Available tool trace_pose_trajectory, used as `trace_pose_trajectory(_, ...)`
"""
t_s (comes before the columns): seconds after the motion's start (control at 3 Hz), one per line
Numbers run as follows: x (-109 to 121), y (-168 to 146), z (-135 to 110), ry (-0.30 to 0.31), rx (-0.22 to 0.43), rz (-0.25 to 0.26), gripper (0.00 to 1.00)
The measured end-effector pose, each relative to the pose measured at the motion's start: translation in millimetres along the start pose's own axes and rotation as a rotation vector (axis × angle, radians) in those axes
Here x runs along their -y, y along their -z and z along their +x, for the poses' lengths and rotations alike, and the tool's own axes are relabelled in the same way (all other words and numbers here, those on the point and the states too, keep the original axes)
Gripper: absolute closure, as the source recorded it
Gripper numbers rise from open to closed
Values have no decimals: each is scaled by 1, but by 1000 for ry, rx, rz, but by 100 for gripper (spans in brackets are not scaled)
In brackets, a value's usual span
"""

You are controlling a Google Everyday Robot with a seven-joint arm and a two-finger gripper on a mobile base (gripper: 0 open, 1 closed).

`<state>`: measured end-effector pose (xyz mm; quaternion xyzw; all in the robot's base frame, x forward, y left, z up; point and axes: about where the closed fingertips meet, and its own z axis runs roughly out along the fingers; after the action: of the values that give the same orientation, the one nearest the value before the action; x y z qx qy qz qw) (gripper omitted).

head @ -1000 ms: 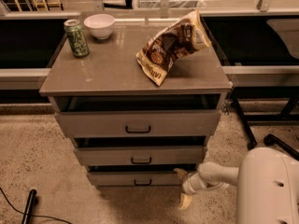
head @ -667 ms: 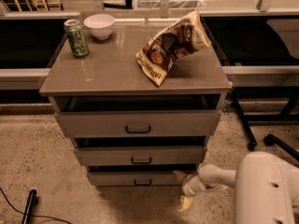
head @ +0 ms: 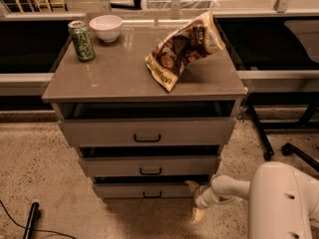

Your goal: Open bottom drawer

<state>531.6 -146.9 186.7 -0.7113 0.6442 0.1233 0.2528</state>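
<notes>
By the speckled floor (head: 35,158), the bottom drawer (head: 119,189) is sitting lowest in the cabinet (head: 70,133), and the end effector (head: 195,200) is hovering just beside it, fingers (head: 191,185) spread and empty, presumably lining up for its black handle (head: 152,195).

Cabinet top (head: 114,81); can (head: 81,40), bowl (head: 105,27), snack bag (head: 182,49)

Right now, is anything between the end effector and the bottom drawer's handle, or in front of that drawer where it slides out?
Nothing visible does. The end effector hangs open at one end of the bottom drawer, with no object between it and the handle. Only floor shows in front.
</notes>
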Motion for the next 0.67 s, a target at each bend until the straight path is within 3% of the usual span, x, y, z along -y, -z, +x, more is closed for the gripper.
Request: trace_pose_trajectory(0.67,29,-9,17,5,-70,31,0)
